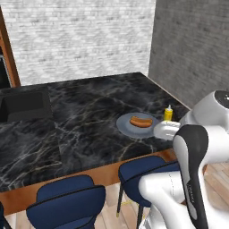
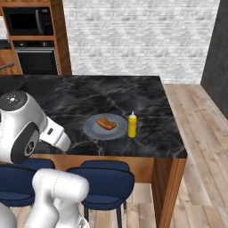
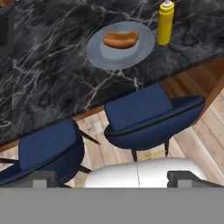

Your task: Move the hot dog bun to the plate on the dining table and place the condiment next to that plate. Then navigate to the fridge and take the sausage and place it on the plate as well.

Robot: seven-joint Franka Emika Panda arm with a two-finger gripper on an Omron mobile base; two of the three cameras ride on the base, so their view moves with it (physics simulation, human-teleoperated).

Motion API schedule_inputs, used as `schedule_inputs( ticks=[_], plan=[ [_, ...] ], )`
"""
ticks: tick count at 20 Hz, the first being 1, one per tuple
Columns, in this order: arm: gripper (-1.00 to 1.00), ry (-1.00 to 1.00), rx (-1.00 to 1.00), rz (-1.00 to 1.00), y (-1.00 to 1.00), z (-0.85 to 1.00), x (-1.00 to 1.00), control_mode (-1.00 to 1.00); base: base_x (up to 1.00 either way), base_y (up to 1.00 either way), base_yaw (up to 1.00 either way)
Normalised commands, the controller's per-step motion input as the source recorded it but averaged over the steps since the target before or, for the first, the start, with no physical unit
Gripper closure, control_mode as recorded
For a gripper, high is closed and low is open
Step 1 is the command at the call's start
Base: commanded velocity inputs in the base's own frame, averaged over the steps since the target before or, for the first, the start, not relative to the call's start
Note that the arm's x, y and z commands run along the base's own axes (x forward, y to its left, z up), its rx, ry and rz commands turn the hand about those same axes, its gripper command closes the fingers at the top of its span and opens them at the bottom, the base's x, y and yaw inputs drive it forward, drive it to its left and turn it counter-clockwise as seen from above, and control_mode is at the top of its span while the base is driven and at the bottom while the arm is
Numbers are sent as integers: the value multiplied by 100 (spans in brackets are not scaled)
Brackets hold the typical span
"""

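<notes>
Two of the task's three deliveries look finished from how things lie: the small tan-orange hot dog bun (image 3: 120, 39) rests on the round flat grey-blue plate (image 3: 99, 54), and the slim yellow squeeze bottle of condiment (image 3: 165, 24) stands upright just beside that plate's rim, both on the black white-veined marble counter with a wooden edge (image 3: 52, 83) that serves as the dining table. In the right base view the bun (image 2: 106, 123) sits a little off the plate's (image 2: 94, 130) middle, with the bottle (image 2: 132, 125) on the side toward the counter's (image 2: 147, 98) open end; the left base view shows the same group, bun (image 1: 141, 121), plate (image 1: 126, 126) and bottle (image 1: 168, 113), near the counter's (image 1: 80, 112) front edge. The hand (image 3: 113, 178) is pulled back well away from the counter, above the dark blue padded stools (image 3: 151, 113), with its two dark tips spread wide apart and nothing between them. The step in hand therefore appears to be the switch to the fridge errand. Neither the tall grey-silver fridge nor the thin reddish-brown sausage can be placed from here, so the next move calls for driving the base off to find the fridge, getting its door open and taking the sausage before returning to this plate, where bare space is left beside the bun.
</notes>
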Motion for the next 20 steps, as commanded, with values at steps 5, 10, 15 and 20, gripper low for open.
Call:
schedule_inputs(
  ticks=[5, 10, 15, 20],
  plan=[
    [-100, 0, 0, 0, 0, 0, 0, 100, -34, 22, 10],
    [-100, 0, 0, 0, 0, 0, 0, 100, -56, 43, 51],
    [-100, 0, 0, 0, 0, 0, 0, 100, -37, 61, 61],
    [-100, 0, 0, 0, 0, 0, 0, 100, -17, 96, 65]
  ],
)
